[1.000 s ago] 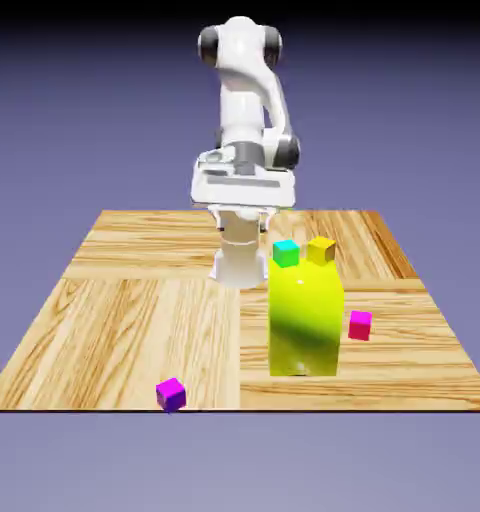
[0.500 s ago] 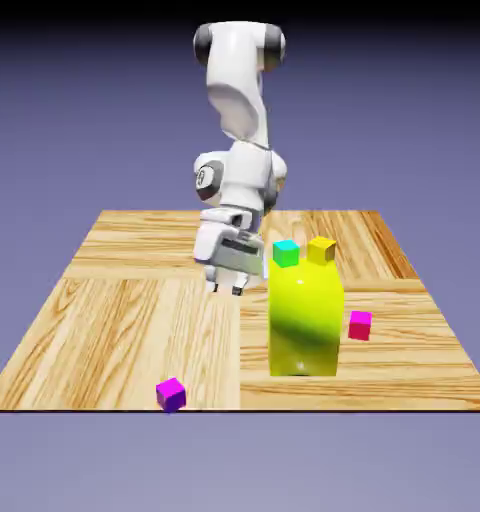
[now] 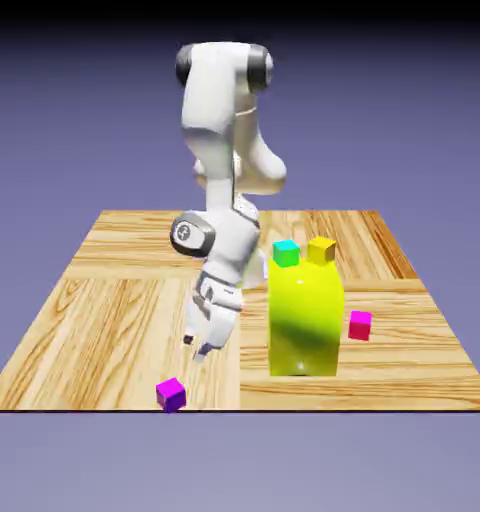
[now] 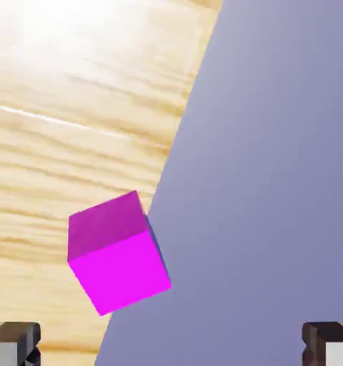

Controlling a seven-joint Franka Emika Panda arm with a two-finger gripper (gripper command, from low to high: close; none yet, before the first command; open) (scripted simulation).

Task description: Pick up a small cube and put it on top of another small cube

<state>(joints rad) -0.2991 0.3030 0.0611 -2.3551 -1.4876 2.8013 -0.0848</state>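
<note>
The small purple-magenta cube [image 3: 171,393] sits at the table's near edge, left of centre; in the hand view the same cube [image 4: 117,251] lies right at the wood's border, ahead of the fingertips and apart from them. My gripper [image 3: 196,347] hangs open just above and a little to the exterior view's right of it, holding nothing. The hot-pink cube [image 3: 360,325] rests on the table to the right of the tall yellow-green block [image 3: 305,320]. My gripper [image 4: 171,343] shows both grey tips far apart.
A teal cube [image 3: 286,253] and a yellow cube [image 3: 321,250] sit on top of the tall block. The table's near edge [image 3: 234,409] runs right beside the purple-magenta cube; beyond it is only backdrop.
The arm has swung forward and down from near its base toward the near edge, bringing the open gripper close above the purple-magenta cube. No cube has moved.
</note>
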